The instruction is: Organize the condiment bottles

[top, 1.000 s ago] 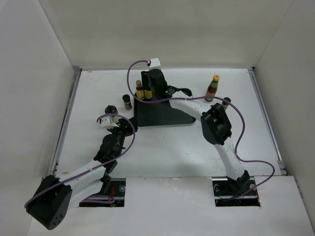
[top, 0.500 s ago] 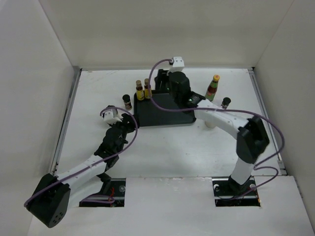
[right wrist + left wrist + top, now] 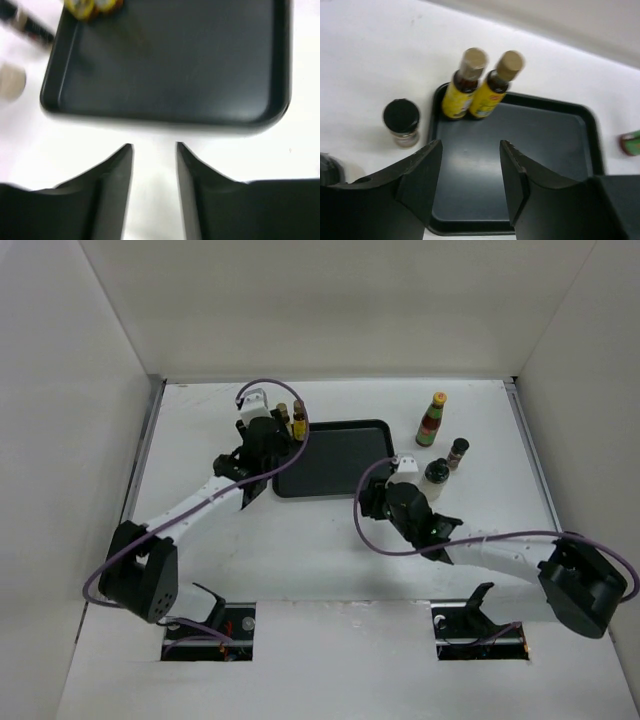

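Observation:
Two yellow-labelled bottles (image 3: 291, 418) with tan caps stand together in the far-left corner of the black tray (image 3: 340, 455); they also show in the left wrist view (image 3: 479, 89). My left gripper (image 3: 268, 452) hovers open and empty over the tray's left part (image 3: 470, 165). A short dark jar (image 3: 401, 121) stands just left of the tray. My right gripper (image 3: 368, 497) is open and empty over the table by the tray's near edge (image 3: 154, 147). The red bottle (image 3: 432, 420), another dark jar (image 3: 457, 452) and a white black-capped bottle (image 3: 436, 472) stand right of the tray.
A second dark object (image 3: 327, 170) shows at the left edge of the left wrist view. Blurred shapes (image 3: 25, 25) lie left of the tray in the right wrist view. White walls enclose the table on three sides. Purple cables loop over both arms.
My right arm has drawn back from the tray's far-left corner to its near edge. My left arm has swung up from the table's left to the tray's left side.

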